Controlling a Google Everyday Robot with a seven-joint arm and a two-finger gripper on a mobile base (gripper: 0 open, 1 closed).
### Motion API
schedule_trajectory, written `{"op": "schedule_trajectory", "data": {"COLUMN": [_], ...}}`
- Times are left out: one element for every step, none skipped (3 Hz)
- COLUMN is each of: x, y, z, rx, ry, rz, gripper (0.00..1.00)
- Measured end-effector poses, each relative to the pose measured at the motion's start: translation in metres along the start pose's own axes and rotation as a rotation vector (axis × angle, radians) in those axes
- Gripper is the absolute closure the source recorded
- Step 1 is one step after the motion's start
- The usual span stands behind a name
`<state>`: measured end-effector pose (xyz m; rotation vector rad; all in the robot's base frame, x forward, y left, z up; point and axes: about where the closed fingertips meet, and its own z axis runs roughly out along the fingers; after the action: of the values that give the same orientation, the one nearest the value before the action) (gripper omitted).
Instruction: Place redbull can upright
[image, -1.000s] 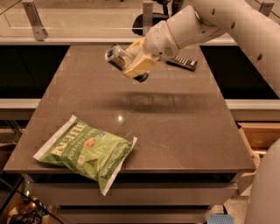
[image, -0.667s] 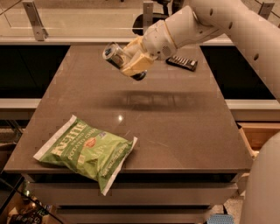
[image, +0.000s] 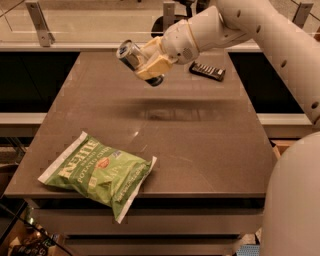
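Gripper (image: 146, 63) pinches the tilted can (image: 130, 52), airborne near the table's (image: 210, 150) far edge; advise turning it vertical, lowering flat, then releasing.

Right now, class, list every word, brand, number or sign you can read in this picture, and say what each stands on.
"KETTLE": large white letters on the green chip bag, somewhat blurred.
"POTATO CHIPS": smaller line on the same bag; other print too small.
redbull can, held tilted in the gripper above the table: no legible print.
dark packet near the far edge: nothing legible.
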<state>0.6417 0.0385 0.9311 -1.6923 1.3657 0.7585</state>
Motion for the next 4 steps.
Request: {"op": "schedule_trajectory", "data": {"x": [0.0002, -0.0046, -0.0085, -0.0093], "y": [0.0005, 0.0047, 0.0070, 0.0063], "z": [-0.0005, -0.0030, -0.0049, -0.0061], "rx": [0.016, 0.051, 0.096, 0.137], "ry": [-0.042, -0.103, -0.151, -0.203], "rz": [0.016, 0.035, 0.063, 0.091], "gripper": [1.00, 1.00, 1.00, 1.00]}}
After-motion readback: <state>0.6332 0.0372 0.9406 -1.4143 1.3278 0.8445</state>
